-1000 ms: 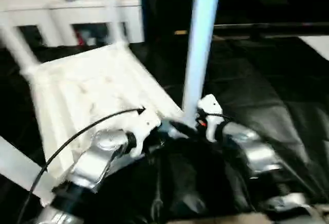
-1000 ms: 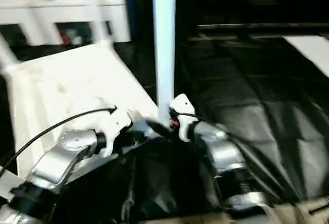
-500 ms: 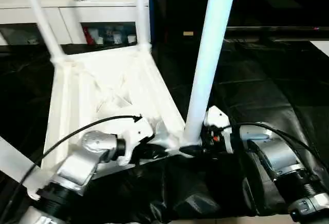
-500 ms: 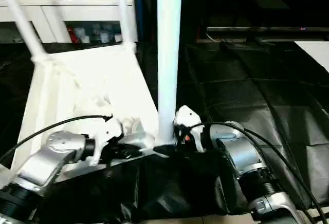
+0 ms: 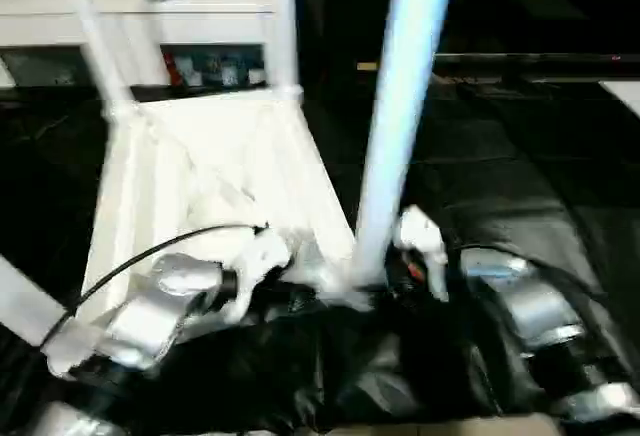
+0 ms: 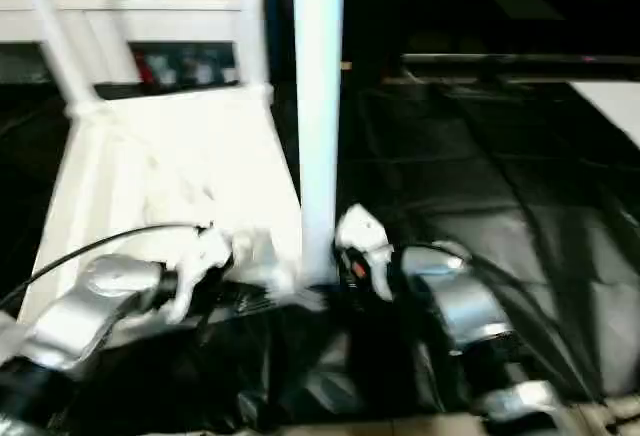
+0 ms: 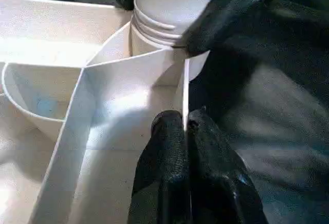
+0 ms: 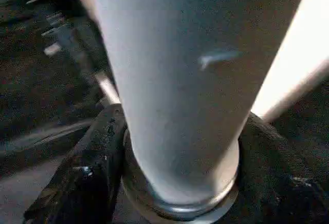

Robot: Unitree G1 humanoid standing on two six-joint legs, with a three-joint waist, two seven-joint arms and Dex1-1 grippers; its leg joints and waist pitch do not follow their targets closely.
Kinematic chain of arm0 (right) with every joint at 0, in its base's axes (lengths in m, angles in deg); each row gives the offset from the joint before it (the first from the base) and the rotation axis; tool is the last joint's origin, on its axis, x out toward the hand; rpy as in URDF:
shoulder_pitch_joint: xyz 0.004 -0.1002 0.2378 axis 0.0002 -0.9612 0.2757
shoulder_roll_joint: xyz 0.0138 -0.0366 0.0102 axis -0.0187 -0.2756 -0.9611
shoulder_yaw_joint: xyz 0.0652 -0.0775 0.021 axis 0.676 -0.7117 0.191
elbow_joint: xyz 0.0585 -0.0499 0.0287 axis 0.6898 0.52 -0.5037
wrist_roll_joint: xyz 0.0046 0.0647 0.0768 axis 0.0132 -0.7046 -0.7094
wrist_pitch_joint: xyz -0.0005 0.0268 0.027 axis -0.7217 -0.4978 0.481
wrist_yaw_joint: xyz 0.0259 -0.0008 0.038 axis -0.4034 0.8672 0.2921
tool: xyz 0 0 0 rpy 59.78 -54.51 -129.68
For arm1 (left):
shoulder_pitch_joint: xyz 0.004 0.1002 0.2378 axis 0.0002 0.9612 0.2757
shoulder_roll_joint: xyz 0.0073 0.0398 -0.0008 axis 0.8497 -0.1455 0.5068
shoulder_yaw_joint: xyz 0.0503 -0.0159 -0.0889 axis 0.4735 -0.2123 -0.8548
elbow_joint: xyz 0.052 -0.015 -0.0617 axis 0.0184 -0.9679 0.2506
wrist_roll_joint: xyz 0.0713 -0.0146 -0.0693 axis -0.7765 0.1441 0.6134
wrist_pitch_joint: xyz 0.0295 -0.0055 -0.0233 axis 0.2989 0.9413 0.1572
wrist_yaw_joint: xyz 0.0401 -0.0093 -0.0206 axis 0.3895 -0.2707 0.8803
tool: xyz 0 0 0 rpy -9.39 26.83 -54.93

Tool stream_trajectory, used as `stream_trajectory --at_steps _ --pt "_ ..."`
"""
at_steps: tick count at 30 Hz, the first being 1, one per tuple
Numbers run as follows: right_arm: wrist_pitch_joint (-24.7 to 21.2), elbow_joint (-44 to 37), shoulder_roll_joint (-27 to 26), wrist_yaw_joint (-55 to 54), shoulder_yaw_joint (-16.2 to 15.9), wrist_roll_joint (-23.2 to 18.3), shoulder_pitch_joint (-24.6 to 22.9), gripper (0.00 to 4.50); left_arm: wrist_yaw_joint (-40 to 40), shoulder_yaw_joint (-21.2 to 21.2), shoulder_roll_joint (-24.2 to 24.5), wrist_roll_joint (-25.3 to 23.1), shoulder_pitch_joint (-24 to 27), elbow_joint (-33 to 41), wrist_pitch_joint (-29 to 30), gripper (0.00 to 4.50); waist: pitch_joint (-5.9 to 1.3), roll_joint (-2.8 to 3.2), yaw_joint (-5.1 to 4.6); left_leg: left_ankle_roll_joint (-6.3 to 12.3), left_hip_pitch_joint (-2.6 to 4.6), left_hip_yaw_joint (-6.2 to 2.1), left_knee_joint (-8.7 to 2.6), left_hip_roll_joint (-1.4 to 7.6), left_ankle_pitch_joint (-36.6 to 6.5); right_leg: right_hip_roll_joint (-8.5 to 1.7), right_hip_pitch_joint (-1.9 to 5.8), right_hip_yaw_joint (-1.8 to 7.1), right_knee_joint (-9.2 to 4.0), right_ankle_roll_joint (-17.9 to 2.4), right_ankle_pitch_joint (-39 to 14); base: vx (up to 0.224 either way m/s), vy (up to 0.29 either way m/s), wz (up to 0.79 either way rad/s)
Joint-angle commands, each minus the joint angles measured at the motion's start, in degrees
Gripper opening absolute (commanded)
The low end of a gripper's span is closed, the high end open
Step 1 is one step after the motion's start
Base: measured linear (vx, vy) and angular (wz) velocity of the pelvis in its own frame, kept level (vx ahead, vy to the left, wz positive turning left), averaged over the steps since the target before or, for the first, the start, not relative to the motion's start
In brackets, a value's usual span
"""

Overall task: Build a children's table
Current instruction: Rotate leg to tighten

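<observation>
Tabletop [image 5: 200, 171] is lying upside down on the black-covered floor [image 5: 520, 156], ribbed underside up, two far legs [image 5: 285, 26] already standing in their sockets. Near corner is the work: the upright leg [image 5: 400, 106] sits in the near-right corner socket [image 7: 154, 34], long axis close to vertical, threaded base showing at the socket mouth. Right gripper [image 8: 177, 172] straddles the leg's base, one black finger on each side of it, jaws closed in around it; can't tell if they're actually gripping or slack. Left gripper [image 7: 186, 126] is pinched shut on the thin edge wall of the top, just beside that socket, so it's bracing the top. Leg lies dead ahead between the right jaws, so the right arm does the turning; judgement: leg not fully seated yet, needs more screwing down.
</observation>
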Motion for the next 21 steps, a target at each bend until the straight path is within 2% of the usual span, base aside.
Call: stream_trajectory --at_steps 1,3,4,5,7,8,9,11,12,13,14,17,19,21 --pt "-0.28 2.86 -3.98 -6.95 -1.39 1.91 0.13 2.75 3.62 0.71 -4.27 1.27 -2.54 0.87 -0.09 0.0 -2.8 -0.64 -0.38 -1.02 1.31 -1.8 -5.03 3.13 -18.36 -2.51 1.31 1.52 -4.99 -11.08 -21.67 0.0 0.0 0.0" --pt "-1.28 4.7 -7.02 -12.68 0.31 1.8 0.74 2.74 7.66 0.59 -6.69 0.05 -3.42 -0.25 0.79 0.0 -2.71 -0.7 -1.33 -1.69 1.15 -2.03 -5.14 3.07 -20.03 -2.54 1.15 1.47 -5.33 -9.93 -24.34 0.0 0.0 0.0" --pt "-1.6 5.25 -7.97 -14.46 0.82 1.76 0.97 2.74 9.14 0.51 -7.56 -0.4 -3.74 -0.67 1.12 0.0 -2.74 -0.74 -1.42 -1.7 1.1 -2.12 -5.12 3.01 -20.19 -2.56 1.18 1.4 -5.42 -9.58 -24.94 0.0 0.0 0.0" --pt "-1.62 6.25 -9.39 -17.49 1.33 2.19 1.48 2.74 11.19 0.42 -8.99 -0.87 -4.17 -1.27 1.45 0.0 -2.86 -0.69 -1.7 -1.6 1.23 -2.05 -5.04 3.03 -20.07 -2.48 0.93 1.46 -5.49 -9.37 -24.56 0.0 0.0 0.0" --pt "-0.83 9.0 -13.56 -25.37 2.01 4.29 3.16 2.74 17.21 -0.1 -13.42 -2.26 -5.22 -2.89 2.47 0.0 -2.86 -0.76 -1.95 -1.43 1.09 -2.01 -5.03 3.0 -19.88 -2.43 0.98 1.47 -5.49 -9.53 -23.88 0.0 0.0 0.0" --pt "-0.67 9.25 -13.94 -26.14 2.04 4.51 3.35 2.74 17.61 -0.08 -13.78 -2.37 -5.3 -2.99 2.54 0.0 -2.81 -0.26 -2.08 -1.68 1.0 -2.09 -5.07 2.99 -19.59 -2.51 0.94 1.49 -5.38 -9.83 -23.46 0.0 0.0 0.0" --pt "-0.07 9.96 -15.1 -28.08 2.2 4.89 3.95 2.74 18.63 0.01 -14.74 -2.78 -5.5 -3.26 2.61 0.0 -3.0 -0.56 -2.3 -1.49 0.95 -2.09 -4.99 2.82 -19.66 -2.4 1.08 1.32 -5.52 -9.72 -23.31 0.0 0.0 0.0" --pt "1.22 10.38 -17.54 -28.98 3.1 3.88 5.03 2.74 19.62 0.77 -15.84 -3.68 -5.79 -3.63 2.0 0.0 -3.09 -0.52 -2.42 -0.73 0.72 -2.09 -5.0 2.89 -19.05 -2.41 1.25 1.36 -5.47 -9.82 -21.51 0.0 0.0 0.0" --pt "1.22 10.38 -17.54 -28.98 3.1 3.88 5.03 2.74 19.62 0.77 -15.84 -3.68 -5.79 -3.63 2.0 0.0 -3.11 -0.47 -2.37 -0.47 0.76 -2.03 -4.98 2.9 -18.91 -2.38 1.19 1.4 -5.43 -9.93 -20.9 0.0 0.0 0.0" --pt "1.19 9.85 -18.05 -27.77 3.53 2.8 5.13 3.3 19.21 0.86 -15.95 -3.44 -5.71 -3.4 1.88 0.0 -3.24 -0.41 -2.27 -0.05 0.77 -1.97 -4.92 2.92 -18.04 -2.39 1.3 1.39 -5.28 -10.33 -19.21 0.0 0.0 0.0" --pt "0.43 8.2 -17.82 -25.04 4.09 1.03 4.92 3.44 17.16 1.19 -15.08 -2.82 -5.25 -2.29 1.88 0.0 -3.3 -0.31 -2.16 0.77 0.71 -1.81 -4.86 2.94 -16.69 -2.3 1.46 1.42 -5.08 -11.18 -16.13 0.0 0.0 0.0" --pt "-1.05 5.94 -15.75 -20.61 4.03 -0.57 4.11 3.65 15.22 0.79 -13.37 -2.2 -4.73 -1.48 1.24 0.0 -3.36 -0.31 -2.08 1.82 0.53 -1.8 -4.82 2.98 -14.89 -2.25 1.8 1.33 -4.71 -12.16 -13.08 0.0 0.0 0.0" --pt "-1.22 4.8 -13.46 -17.69 2.88 -0.08 3.53 3.89 13.12 0.51 -12.21 -1.74 -4.19 -0.75 0.34 0.0 -3.46 -0.42 -1.92 2.66 0.62 -1.66 -4.62 3.04 -13.59 -2.28 1.86 1.33 -4.54 -12.91 -10.99 0.0 0.0 0.0" --pt "-1.02 3.83 -11.36 -15.22 1.71 0.57 2.96 3.93 11.24 0.45 -11.2 -1.15 -3.74 -0.04 -0.17 0.0 -3.53 -0.44 -1.75 3.71 0.43 -1.64 -4.48 3.01 -11.44 -2.31 2.19 1.25 -4.18 -13.72 -8.37 0.0 0.0 0.0"
